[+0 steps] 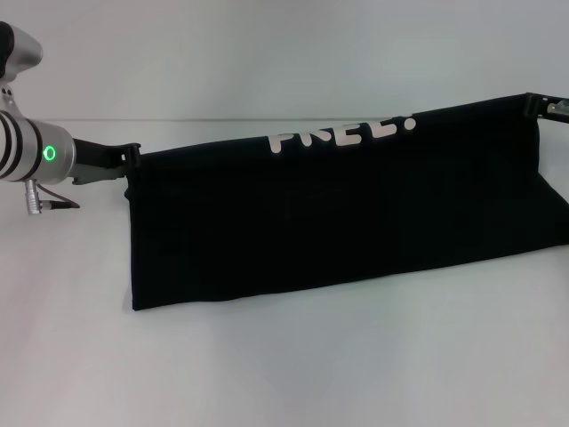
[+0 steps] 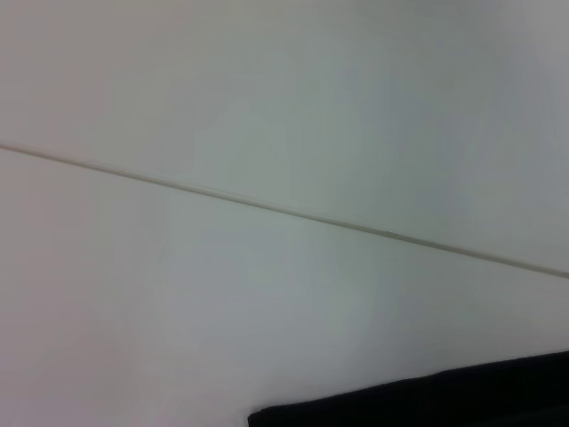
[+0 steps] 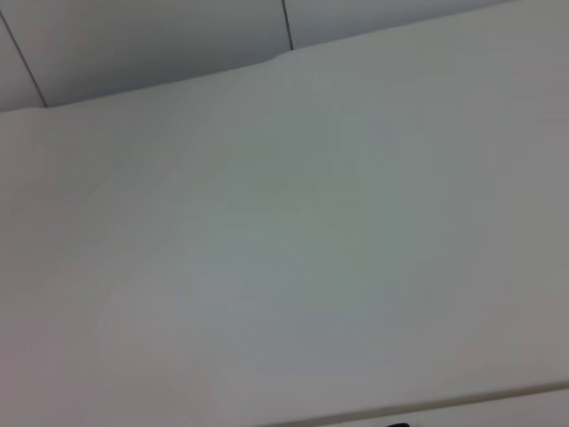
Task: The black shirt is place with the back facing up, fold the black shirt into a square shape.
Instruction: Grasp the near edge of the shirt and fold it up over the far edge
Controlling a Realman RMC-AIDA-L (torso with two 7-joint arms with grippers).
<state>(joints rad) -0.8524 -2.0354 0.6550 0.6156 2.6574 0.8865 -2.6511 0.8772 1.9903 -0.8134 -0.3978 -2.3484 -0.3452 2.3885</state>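
We see both end effectors, left (image 1: 132, 157) and right (image 1: 536, 104), pinching the soft black fabric shirt (image 1: 347, 209) taut above the white worktop (image 1: 284, 365), readying a fold.

The black shirt (image 1: 338, 213) spans between left end effector (image 1: 133, 157) and right end effector (image 1: 535, 104).

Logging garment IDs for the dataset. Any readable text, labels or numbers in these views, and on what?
"FREE." is my best reading of the white print along the top fold of the black shirt; only the lower halves of the letters show, so it is uncertain.
Left gripper and right gripper, at the shirt's top corners: no markings to read.
Both wrist views: no text.
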